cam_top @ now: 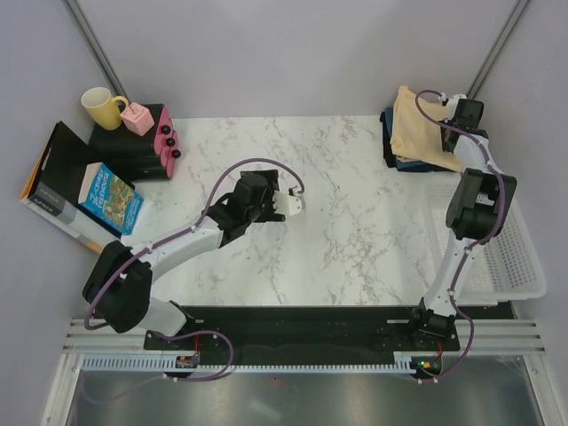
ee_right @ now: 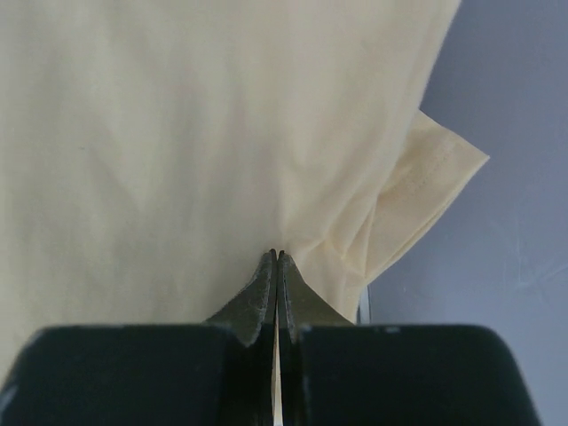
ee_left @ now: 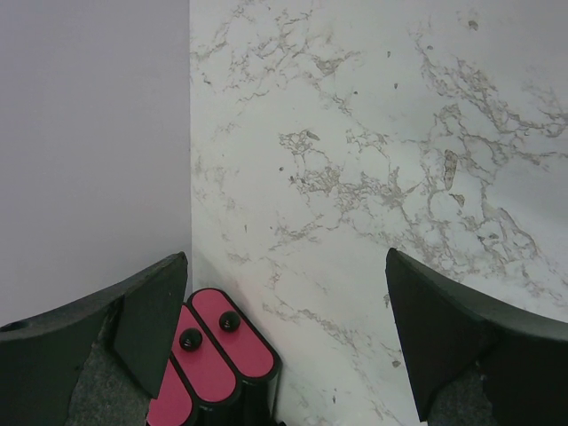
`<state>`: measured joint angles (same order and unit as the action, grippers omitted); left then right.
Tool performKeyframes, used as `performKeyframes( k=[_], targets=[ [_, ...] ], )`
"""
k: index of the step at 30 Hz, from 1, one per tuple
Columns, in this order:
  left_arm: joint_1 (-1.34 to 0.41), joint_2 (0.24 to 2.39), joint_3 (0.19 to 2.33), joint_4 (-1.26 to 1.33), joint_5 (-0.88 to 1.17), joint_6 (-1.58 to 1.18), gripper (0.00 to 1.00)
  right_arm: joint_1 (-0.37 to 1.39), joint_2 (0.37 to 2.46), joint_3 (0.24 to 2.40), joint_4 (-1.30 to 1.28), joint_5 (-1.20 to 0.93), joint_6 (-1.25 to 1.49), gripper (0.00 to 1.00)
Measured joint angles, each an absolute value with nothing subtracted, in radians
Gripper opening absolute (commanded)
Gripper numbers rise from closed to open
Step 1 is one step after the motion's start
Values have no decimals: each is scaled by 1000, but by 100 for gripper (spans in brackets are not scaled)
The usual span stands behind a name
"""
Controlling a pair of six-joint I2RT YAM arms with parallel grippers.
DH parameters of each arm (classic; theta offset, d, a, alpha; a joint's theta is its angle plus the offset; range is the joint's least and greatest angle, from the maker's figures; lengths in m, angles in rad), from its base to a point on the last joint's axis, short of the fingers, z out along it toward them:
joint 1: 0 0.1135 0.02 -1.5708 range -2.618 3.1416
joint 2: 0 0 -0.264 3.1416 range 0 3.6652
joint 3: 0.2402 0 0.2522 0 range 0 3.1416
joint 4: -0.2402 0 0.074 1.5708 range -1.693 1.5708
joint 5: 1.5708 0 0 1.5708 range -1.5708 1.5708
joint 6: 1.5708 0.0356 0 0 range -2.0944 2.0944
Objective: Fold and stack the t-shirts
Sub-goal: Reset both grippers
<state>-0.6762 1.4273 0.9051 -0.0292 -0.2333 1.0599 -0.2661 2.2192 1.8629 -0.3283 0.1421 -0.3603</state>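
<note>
A pale yellow-cream t-shirt (cam_top: 422, 130) is draped over a pile of dark navy and teal t-shirts (cam_top: 394, 142) at the far right corner of the marble table. My right gripper (cam_top: 443, 113) is above that pile, shut on a pinch of the yellow-cream cloth. In the right wrist view the jaws (ee_right: 277, 257) are pressed together on the fabric (ee_right: 177, 142), and a hemmed sleeve (ee_right: 426, 182) hangs to the right. My left gripper (cam_top: 294, 202) is open and empty over the middle of the table; in the left wrist view (ee_left: 284, 337) bare marble and part of the pink-fronted black drawers show between its fingers.
A white mesh basket (cam_top: 502, 253) sits at the right edge, near the pile. At the far left are a yellow mug (cam_top: 101, 107), a pink box (cam_top: 138, 118), a black cabinet with pink-fronted drawers (cam_top: 165, 140) (ee_left: 213, 351), and a book (cam_top: 111, 197).
</note>
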Motion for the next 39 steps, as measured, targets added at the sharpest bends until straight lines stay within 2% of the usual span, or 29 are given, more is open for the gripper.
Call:
performKeyframes(
  k=[12, 22, 30, 33, 36, 37, 38, 39],
  targets=[
    [-675, 1491, 979, -9, -255, 1060, 99, -126, 2218, 1980, -380, 56, -363, 0],
    [-656, 1501, 976, 9, -252, 1058, 99, -27, 2357, 2019, -374, 78, -382, 0],
    [-649, 1499, 966, 26, -254, 1045, 99, -19, 2310, 1989, -385, 87, -393, 0],
    [-649, 1489, 974, 32, -259, 1027, 99, -15, 2242, 1975, -418, 96, -394, 5],
    [-649, 1467, 1011, 28, -260, 1000, 99, -12, 2136, 1957, -433, 101, -397, 30],
    [-649, 1457, 1026, 28, -259, 991, 99, -5, 2086, 1942, -434, 99, -397, 56],
    [-649, 1442, 1050, 24, -252, 975, 99, -1, 2027, 1920, -436, 94, -397, 73],
    [-648, 1427, 1072, 23, -240, 963, 99, 5, 1966, 1897, -433, 83, -393, 98]
  ],
)
